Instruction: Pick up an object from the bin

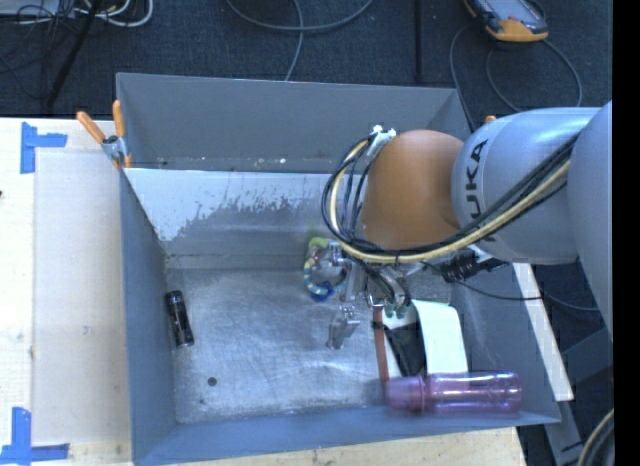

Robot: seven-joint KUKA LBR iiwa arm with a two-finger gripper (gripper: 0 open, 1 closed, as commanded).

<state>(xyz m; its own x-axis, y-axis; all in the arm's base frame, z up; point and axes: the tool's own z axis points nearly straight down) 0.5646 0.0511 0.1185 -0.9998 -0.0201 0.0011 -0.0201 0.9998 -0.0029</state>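
Grey gripper (343,326) hangs low over bare floor in the middle of the bin (250,144), open or closed I cannot tell, so reaching seems the step in hand; next it would likely shift slightly far-left onto the small blue-green thing (320,276).

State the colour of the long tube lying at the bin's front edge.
The tube is translucent purple, shown best in the camera view.
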